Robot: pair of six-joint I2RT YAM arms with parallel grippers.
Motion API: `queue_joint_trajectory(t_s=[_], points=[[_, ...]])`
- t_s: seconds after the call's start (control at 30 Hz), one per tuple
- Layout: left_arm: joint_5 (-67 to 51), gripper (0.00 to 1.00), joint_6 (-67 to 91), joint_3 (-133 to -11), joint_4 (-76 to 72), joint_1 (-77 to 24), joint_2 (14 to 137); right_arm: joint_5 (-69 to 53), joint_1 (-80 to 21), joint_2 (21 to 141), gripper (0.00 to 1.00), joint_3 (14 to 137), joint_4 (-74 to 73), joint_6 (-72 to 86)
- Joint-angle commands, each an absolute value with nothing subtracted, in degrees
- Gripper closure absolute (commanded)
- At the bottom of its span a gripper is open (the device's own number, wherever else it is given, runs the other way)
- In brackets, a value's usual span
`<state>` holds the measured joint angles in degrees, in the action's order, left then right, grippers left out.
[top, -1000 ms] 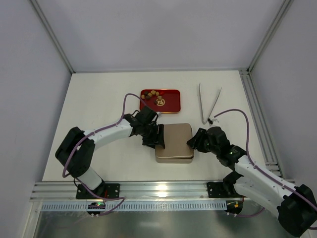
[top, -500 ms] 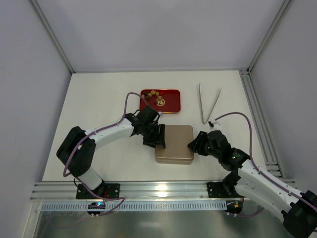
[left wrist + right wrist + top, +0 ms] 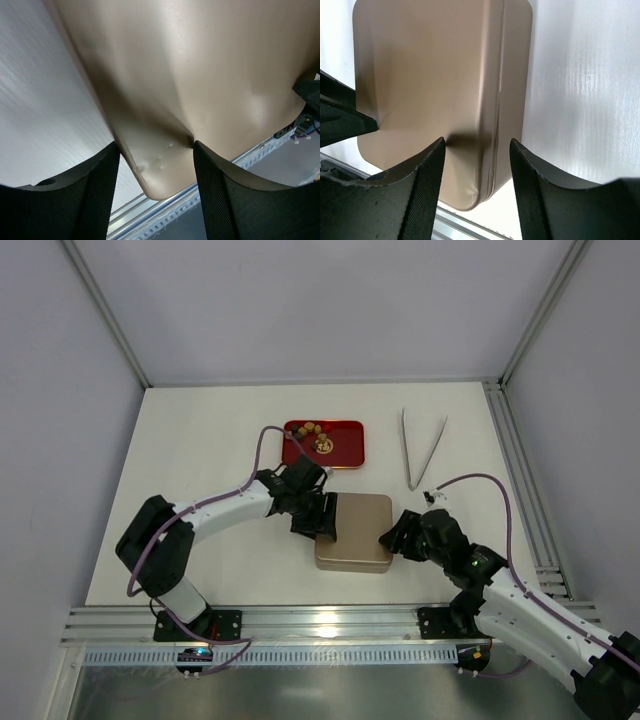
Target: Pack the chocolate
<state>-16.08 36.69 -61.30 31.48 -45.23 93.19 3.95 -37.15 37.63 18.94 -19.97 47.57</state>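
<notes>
the left gripper [image 3: 322, 522] is sitting at the left edge of the gold tin [image 3: 353, 531], its fingers [image 3: 95, 200] standing wide astride a near corner, apparently to steady or shift it. the tin is lying flat and closed near the middle of the desk [image 3: 200, 450], matt champagne metal with rounded corners and a lid seam. the chocolates [image 3: 312, 433] are lying in the red tray [image 3: 345, 445] just beyond it. the right gripper [image 3: 395, 535] is bracing the right edge, fingers [image 3: 417, 200] likewise wide. steel tongs [image 3: 421, 450] are lying far right.
</notes>
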Motion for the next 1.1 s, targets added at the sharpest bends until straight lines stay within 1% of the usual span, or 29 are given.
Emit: queue_joint_trajectory(t_s=[0.0,0.13,0.23,0.5,0.53,0.6,0.63,0.83,0.87,0.93,1.07], points=[[-13.5,0.41,34.4,-62.6,34.4,-46.1,94.7,5.2,-37.5,37.0,0.43,18.7,-21.4,48.3],[-13.4,0.4,33.8,-63.4,35.2,-47.0,95.6,4.0,-37.6,37.8,0.43,18.5,-20.4,48.6],[-13.3,0.4,33.6,-63.9,35.9,-47.5,96.2,3.6,-38.1,38.8,0.4,18.3,-19.3,49.1],[-12.7,0.4,34.1,-63.0,35.8,-47.6,97.6,4.2,-38.2,41.4,0.41,17.9,-18.1,49.4],[-12.6,0.4,34.3,-62.8,35.7,-47.6,97.8,4.3,-38.1,41.7,0.44,17.8,-18.0,49.5],[-12.6,0.38,34.7,-62.2,35.2,-47.6,97.7,4.2,-38.2,43.1,0.45,17.8,-17.6,49.7],[-12.6,0.37,35.0,-61.9,34.7,-47.5,97.6,4.0,-38.2,43.7,0.48,17.8,-17.3,49.6],[-13.5,0.34,36.8,-58.3,31.6,-47.5,96.5,3.0,-38.1,47.4,0.57,18.0,-16.3,49.0],[-13.4,0.33,36.9,-58.1,31.4,-47.5,96.2,3.1,-38.1,47.4,0.57,18.5,-16.8,49.0],[-13.4,0.32,37.2,-57.7,30.9,-47.2,95.6,3.9,-38.1,47.1,0.53,19.2,-18.1,48.3],[-13.5,0.28,37.5,-57.2,30.1,-44.7,93.6,5.7,-37.3,46.8,0.52,21.6,-20.7,46.3]])
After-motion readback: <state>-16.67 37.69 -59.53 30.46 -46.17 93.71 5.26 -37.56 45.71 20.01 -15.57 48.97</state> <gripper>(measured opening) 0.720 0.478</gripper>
